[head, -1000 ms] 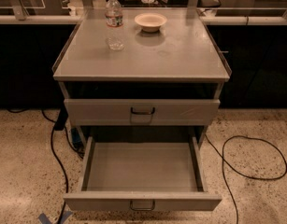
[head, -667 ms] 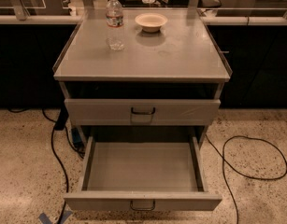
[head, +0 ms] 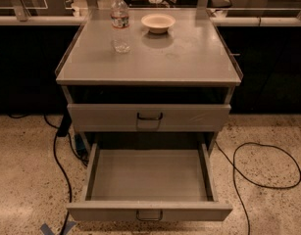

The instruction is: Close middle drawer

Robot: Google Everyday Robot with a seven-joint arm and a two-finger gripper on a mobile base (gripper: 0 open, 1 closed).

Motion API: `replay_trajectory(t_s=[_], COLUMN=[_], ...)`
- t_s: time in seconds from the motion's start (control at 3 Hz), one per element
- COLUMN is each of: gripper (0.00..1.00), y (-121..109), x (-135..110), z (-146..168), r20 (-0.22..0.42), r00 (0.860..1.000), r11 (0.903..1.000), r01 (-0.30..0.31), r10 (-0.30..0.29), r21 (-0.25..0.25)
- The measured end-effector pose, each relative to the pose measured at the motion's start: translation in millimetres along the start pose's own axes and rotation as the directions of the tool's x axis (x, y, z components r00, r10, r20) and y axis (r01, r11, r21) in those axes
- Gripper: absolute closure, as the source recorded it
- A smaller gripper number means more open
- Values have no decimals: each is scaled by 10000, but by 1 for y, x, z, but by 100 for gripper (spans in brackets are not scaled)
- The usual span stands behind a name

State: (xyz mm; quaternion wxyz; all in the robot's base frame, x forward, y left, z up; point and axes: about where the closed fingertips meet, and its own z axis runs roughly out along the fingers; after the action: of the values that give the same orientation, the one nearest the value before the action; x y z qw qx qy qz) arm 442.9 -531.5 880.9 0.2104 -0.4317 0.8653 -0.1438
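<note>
My claw is outside the camera view; it is open, but its position relative to the drawer cannot be told. The middle drawer (head: 150,176) is pulled fully out toward the camera at the bottom of the view, its shallow grey tray exposed. Its low front panel carries a dark loop handle (head: 149,215) at centre. Directly above it, the upper drawer (head: 189,117) sits flush in the cabinet. The counter (head: 189,58) on top carries a water bottle (head: 120,23), upright at rear left, and a bowl (head: 158,22) just beside it. Black cables (head: 267,166) lie on the speckled floor (head: 22,180) on both sides.
</note>
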Motion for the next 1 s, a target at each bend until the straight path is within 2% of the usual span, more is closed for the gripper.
replay_trajectory(t_s=[0.33,0.67,1.0], gripper=[0,0,0], y=[7,14,17], x=[-1,5,8], z=[-1,1,5], r20=[-417,-1249,-1511], r00=[9901,9488,9332], r11=[9881,9439,9287], r01=[1364,3054,3460], r10=[-1337,-2903,-3260], r21=[714,1259,1332])
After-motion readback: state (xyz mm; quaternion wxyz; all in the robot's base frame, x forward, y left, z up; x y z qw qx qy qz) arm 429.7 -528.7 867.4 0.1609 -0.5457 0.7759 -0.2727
